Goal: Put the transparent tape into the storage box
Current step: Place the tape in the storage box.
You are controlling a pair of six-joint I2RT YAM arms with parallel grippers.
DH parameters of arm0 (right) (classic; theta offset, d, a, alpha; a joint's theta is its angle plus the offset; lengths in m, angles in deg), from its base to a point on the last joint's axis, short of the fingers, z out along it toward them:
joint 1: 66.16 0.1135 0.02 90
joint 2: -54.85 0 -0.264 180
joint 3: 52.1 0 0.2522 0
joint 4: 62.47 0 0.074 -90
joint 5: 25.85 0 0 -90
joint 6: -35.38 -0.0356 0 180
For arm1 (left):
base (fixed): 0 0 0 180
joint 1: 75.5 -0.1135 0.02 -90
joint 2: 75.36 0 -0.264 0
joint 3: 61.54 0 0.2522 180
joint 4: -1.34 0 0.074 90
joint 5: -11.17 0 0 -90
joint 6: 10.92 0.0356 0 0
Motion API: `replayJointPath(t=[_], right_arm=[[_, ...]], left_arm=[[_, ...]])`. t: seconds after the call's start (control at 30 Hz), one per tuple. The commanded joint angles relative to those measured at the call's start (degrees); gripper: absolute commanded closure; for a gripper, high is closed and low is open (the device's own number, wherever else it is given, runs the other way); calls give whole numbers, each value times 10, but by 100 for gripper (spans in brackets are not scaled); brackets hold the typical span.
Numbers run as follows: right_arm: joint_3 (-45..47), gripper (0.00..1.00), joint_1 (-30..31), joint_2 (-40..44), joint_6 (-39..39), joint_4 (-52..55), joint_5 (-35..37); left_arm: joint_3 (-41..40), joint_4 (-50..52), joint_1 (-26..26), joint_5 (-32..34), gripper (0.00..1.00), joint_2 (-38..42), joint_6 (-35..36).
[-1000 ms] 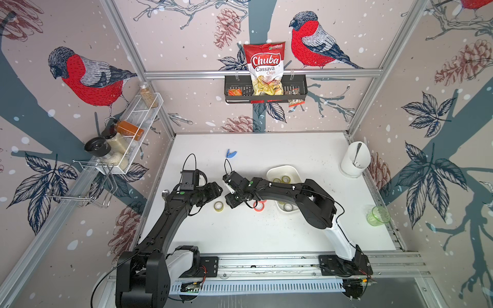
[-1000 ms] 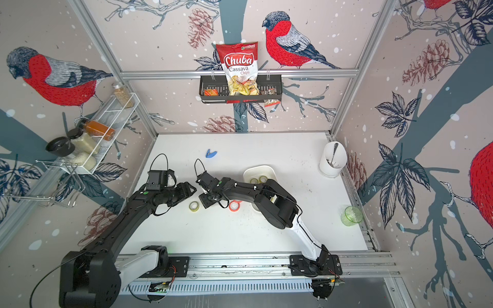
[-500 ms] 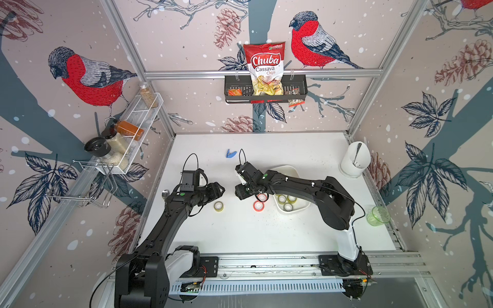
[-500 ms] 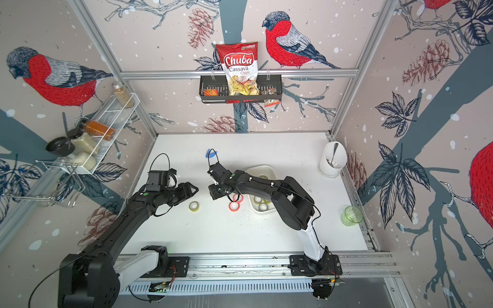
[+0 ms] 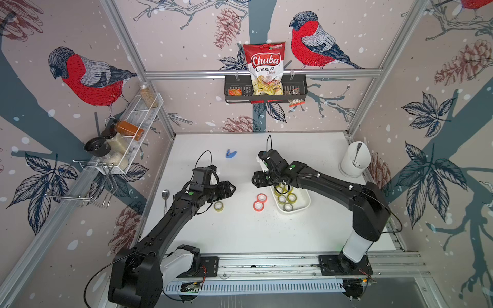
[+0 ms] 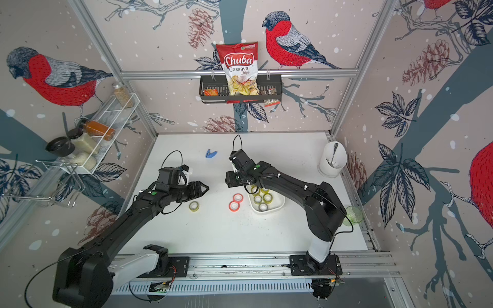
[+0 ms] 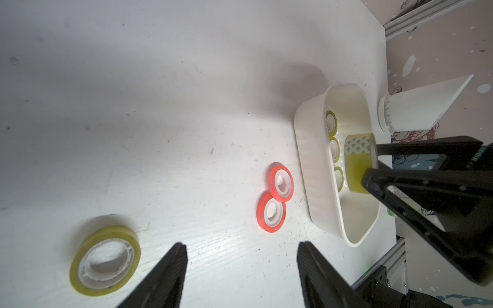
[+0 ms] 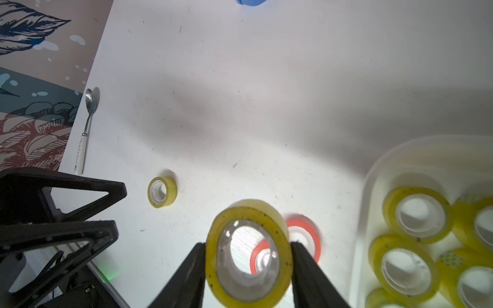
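- Right end effector (image 8: 248, 249) clamps an upright transparent tape roll (image 8: 248, 210) near the storage box (image 5: 307, 206), centre-right in a top view.
- Left end effector (image 7: 241, 245) gapes empty above the bench (image 5: 240, 234); another yellowish roll (image 5: 218, 206) lies there, left of centre.

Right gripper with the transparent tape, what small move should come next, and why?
Probably carry the roll right, over the storage box, then lower slightly and open the jaws. The right gripper is shut on a transparent tape roll, and the right wrist view shows that roll still hanging to the left of the storage box, with other rolls already lying inside.
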Motion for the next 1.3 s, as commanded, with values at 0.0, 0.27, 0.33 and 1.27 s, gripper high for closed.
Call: replayJointPath(t=[0.0, 0.27, 0.33, 1.27], right_arm=[[18, 48, -16, 27, -24, 36, 9], [97, 47, -75, 96, -42, 70, 8], [120, 48, -90, 116, -47, 80, 14], [283, 48, -139, 170, -53, 106, 78]], left_arm=[[11, -35, 22, 4, 30, -12, -11], [51, -62, 94, 21, 30, -73, -25], [62, -65, 107, 25, 30, -88, -25], [92, -87, 152, 32, 30, -157, -21]])
